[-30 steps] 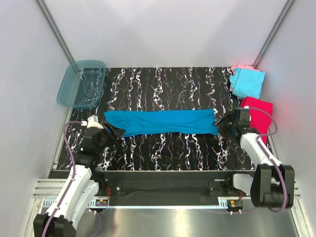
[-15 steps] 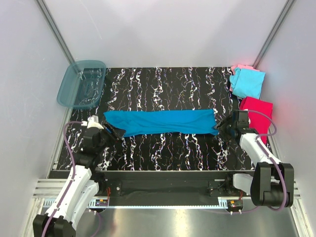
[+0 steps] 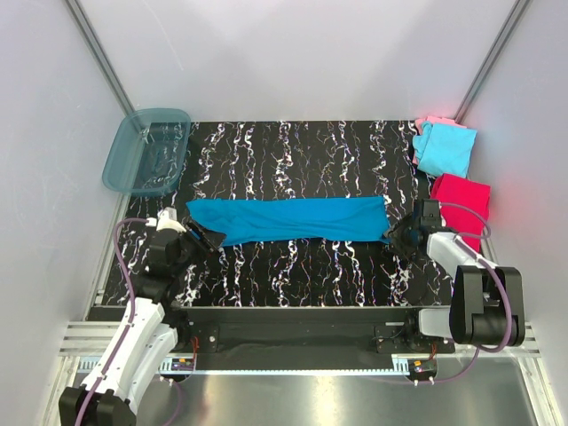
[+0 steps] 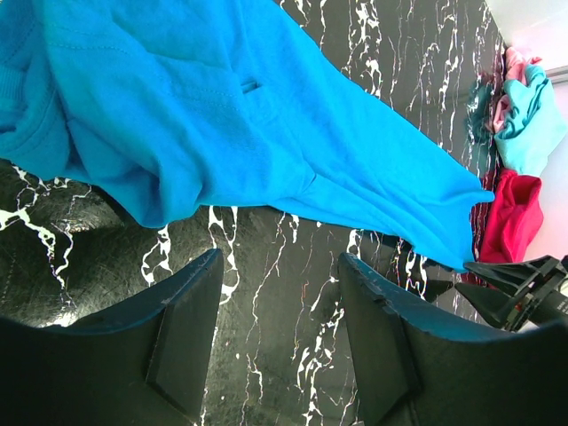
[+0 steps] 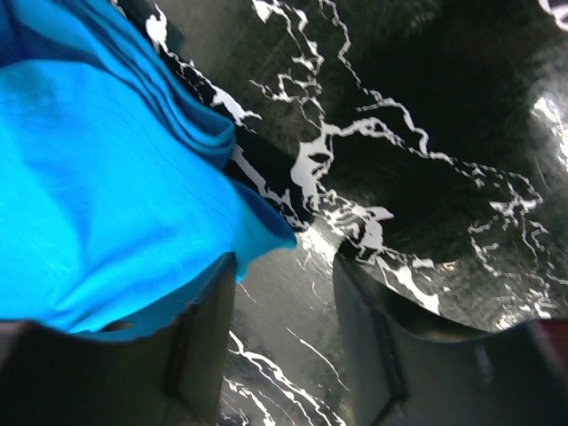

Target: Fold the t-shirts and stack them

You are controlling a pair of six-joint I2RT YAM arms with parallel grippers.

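The teal-blue t-shirt (image 3: pixel 288 219) is lying as a long band across the middle of the counter (image 3: pixel 293 275), its long axis running from left edge to right edge. You are looking at one arm per short end. The left gripper (image 3: pixel 207 238) is sitting just off the left end, jaws apart and empty. The right gripper (image 3: pixel 397 233) is meeting the right end, jaws apart, with the cloth's corner poking into the gap, unclamped.
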